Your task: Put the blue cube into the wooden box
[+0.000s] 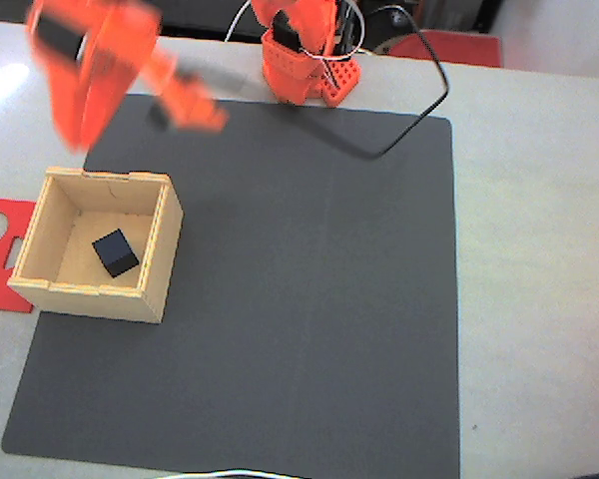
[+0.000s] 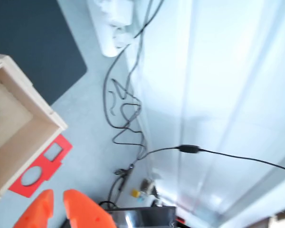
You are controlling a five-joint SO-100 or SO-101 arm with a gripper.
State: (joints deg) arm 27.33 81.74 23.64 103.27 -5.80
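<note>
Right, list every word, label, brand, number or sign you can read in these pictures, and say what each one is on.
None can be read.
The wooden box, the blue cube, the red cut-out sheet and the dark mat show plain surfaces with no print.
The small clutter by the cables in the wrist view is too blurred to tell whether it carries any text.

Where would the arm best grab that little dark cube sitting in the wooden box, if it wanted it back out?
Probably from straight above, closing on two opposite side faces. The blue cube lies on the floor of the wooden box, clear of the walls, which block any sideways approach. In the fixed view it sits turned relative to the box, so the fingers would likely need rotating to match its faces.
</note>
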